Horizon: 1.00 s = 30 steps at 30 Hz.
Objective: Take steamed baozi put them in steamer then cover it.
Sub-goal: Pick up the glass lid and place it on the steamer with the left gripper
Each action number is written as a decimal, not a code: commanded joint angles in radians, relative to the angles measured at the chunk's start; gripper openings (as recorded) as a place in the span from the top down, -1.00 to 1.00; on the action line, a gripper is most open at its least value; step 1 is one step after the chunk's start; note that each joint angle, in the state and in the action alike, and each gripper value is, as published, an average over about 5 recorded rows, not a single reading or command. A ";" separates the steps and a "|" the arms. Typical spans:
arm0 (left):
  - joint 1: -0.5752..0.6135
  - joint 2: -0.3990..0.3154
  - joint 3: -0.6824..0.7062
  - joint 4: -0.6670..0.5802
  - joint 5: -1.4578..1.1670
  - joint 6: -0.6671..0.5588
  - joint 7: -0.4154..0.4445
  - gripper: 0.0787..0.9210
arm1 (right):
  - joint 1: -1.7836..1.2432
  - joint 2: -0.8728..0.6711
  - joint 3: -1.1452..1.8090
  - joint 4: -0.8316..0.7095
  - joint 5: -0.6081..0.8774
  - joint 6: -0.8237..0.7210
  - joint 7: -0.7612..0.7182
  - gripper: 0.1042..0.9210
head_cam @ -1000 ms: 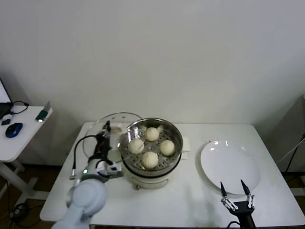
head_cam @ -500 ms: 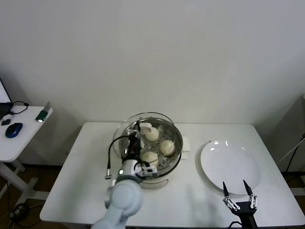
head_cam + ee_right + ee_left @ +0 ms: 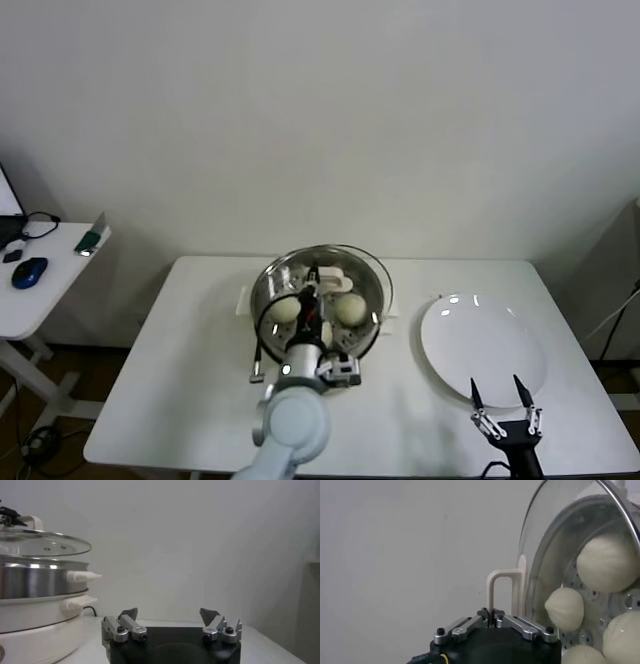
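Note:
The steamer stands mid-table with steamed baozi on its perforated tray. My left gripper is shut on the cream handle of the glass cover, which lies level over the pot. Through the glass the left wrist view shows baozi on the tray. From the right wrist view the cover sits just above the steel rim of the steamer; I cannot tell whether they touch. My right gripper is open and empty near the table's front right edge.
A flat white plate lies on the table right of the steamer, just beyond my right gripper. A side desk with a blue mouse stands off to the left. The wall runs close behind the table.
My left gripper has carried the cover rightwards from beside the steamer's left to directly over the pot. The right arm has barely moved.

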 commanded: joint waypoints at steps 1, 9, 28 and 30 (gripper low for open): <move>-0.002 -0.041 0.029 0.010 0.032 0.006 0.002 0.86 | 0.000 -0.003 0.001 0.000 -0.001 0.004 -0.003 -0.76; 0.000 -0.016 0.013 0.022 0.050 -0.013 -0.006 0.86 | -0.003 -0.005 0.008 0.007 -0.001 0.007 -0.006 -0.76; -0.025 0.020 -0.007 0.077 0.031 -0.016 -0.013 0.86 | -0.011 0.000 0.010 0.003 -0.001 0.022 -0.011 -0.76; -0.027 0.021 -0.009 0.084 0.031 -0.017 -0.014 0.86 | -0.011 0.001 0.010 0.003 -0.002 0.023 -0.012 -0.76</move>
